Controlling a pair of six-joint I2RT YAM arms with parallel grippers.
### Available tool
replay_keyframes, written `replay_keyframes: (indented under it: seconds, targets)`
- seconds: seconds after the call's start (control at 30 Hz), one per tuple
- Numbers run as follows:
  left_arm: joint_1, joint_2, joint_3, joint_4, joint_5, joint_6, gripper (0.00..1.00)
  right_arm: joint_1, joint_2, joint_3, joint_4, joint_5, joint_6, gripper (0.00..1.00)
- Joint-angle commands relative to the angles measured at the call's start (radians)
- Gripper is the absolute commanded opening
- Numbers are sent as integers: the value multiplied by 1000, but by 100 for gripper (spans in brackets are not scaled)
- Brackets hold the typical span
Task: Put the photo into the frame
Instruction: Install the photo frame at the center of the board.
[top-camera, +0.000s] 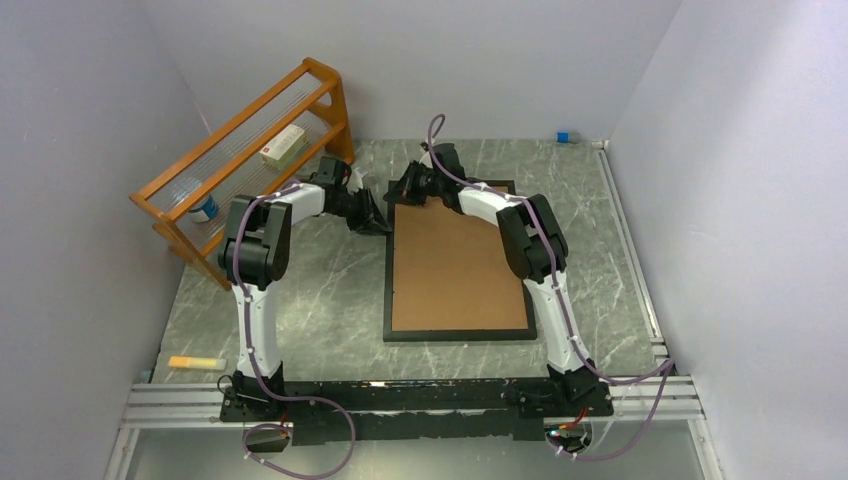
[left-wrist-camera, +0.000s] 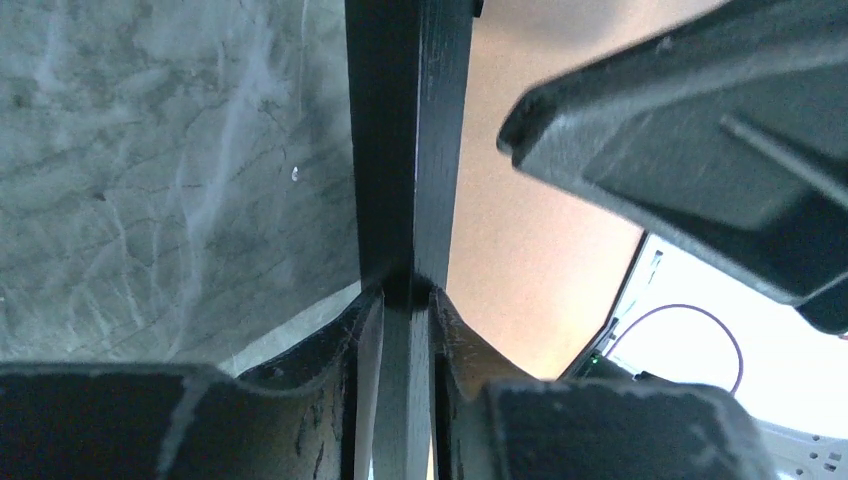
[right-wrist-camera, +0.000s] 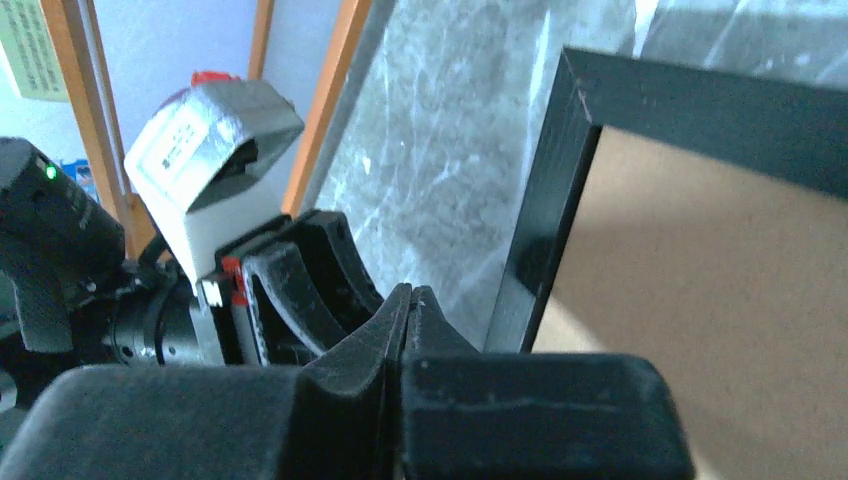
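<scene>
**Left gripper pinching the frame's rail; right gripper closed beside the same corner**

At far left stands an orange rack (top-camera: 341, 120), with a box (top-camera: 283, 147) and a bottle (top-camera: 203, 208) on its shelves. A yellow stick (top-camera: 195, 361) lies on the table (top-camera: 320, 300) by its near left corner.

The left gripper (left-wrist-camera: 405, 292) comes in from the rack side to the far left corner of the frame (top-camera: 388, 290). In the left wrist view its fingers pinch the frame's black left rail. The rail runs straight out from between the two fingertips, with table to its left and the brown board (top-camera: 455, 270) to its right.

The frame lies back up at the middle of the table, its long sides running away from the arms, and the board fills it.

The right gripper (right-wrist-camera: 408, 296) hangs at that same far left corner, just right of the left gripper. Its fingers are pressed together with nothing between them. In the right wrist view the tips sit just beside the left rail. Whether they touch the frame cannot be told.
</scene>
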Motion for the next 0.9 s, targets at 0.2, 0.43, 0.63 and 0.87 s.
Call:
replay_keyframes:
  seconds: [0.2, 0.43, 0.63, 0.87]
  targets:
    - [-15, 66, 6, -135, -201, 131, 19, -28, 105, 127, -25, 27, 11, 0]
    - [-15, 73, -28, -153, -196, 134, 19, -54, 110, 100, -115, 54, -36, 0]
    - [-13, 86, -14, -173, -209, 143, 18, -75, 109, 55, -115, 32, -46, 0]
    - [-12, 92, -4, -179, -209, 144, 18, -74, 114, 28, -133, -44, -51, 0]
